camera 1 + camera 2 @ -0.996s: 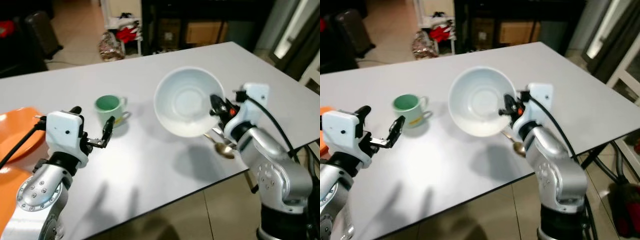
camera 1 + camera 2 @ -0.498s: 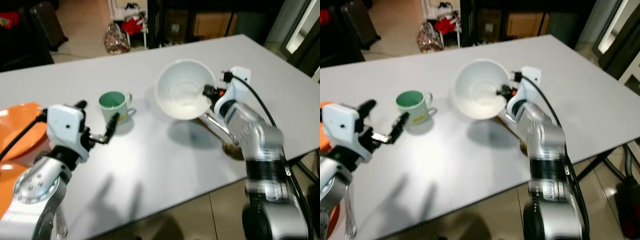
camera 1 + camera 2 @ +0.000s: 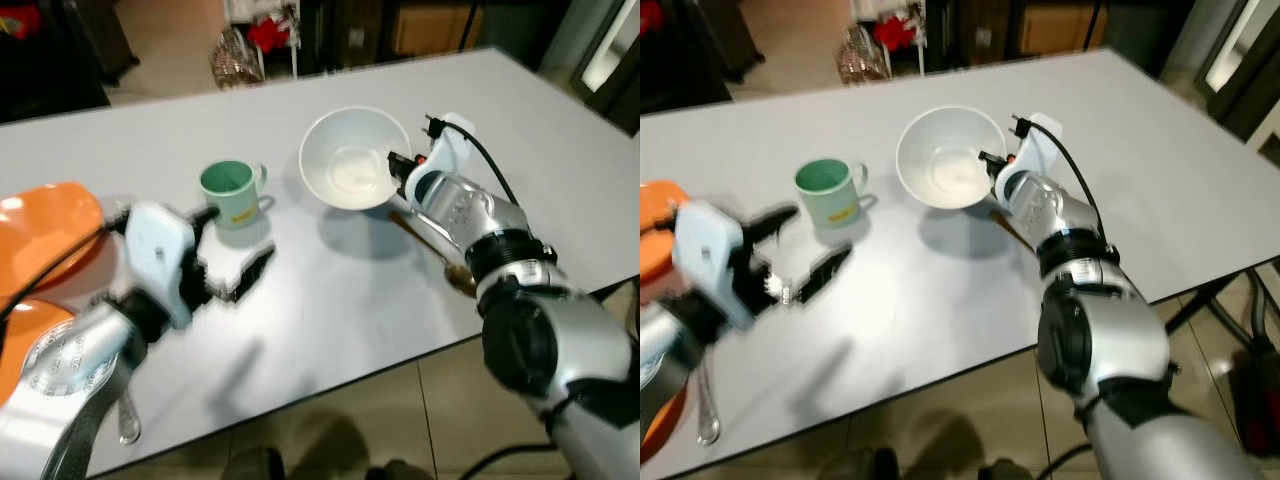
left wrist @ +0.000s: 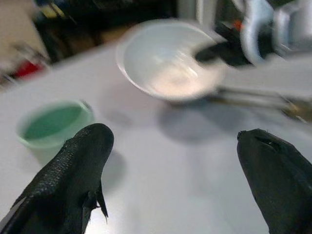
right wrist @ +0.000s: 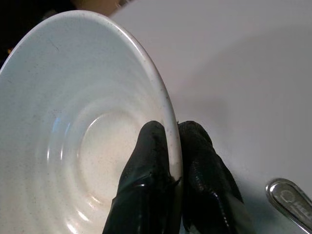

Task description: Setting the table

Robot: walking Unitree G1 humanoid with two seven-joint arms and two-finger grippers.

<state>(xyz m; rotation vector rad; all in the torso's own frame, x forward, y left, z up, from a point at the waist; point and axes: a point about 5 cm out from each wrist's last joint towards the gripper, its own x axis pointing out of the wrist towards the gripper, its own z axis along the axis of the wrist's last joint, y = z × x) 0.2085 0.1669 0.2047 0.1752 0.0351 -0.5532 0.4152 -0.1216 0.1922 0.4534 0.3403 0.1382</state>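
Observation:
A white bowl (image 3: 352, 160) hangs tilted a little above the grey table (image 3: 330, 300), casting a shadow beneath it. My right gripper (image 3: 400, 166) is shut on the bowl's near rim; its fingers (image 5: 151, 161) pinch the rim from inside and outside. A green mug (image 3: 228, 192) stands to the left of the bowl. A spoon (image 3: 440, 258) lies on the table under my right arm. My left gripper (image 3: 238, 270) hovers open and blurred over the table in front of the mug, holding nothing. The left wrist view looks past its fingers (image 4: 73, 165) toward the mug (image 4: 51, 124) and bowl (image 4: 165, 61).
An orange plate (image 3: 40, 240) sits at the table's left edge, partly behind my left arm. A piece of cutlery (image 3: 706, 420) lies near the front left edge. Beyond the table's far side are a floor and dark furniture.
The right gripper has carried the bowl farther out over the table. The left gripper has swung lower and nearer, now blurred. The camera has also shifted.

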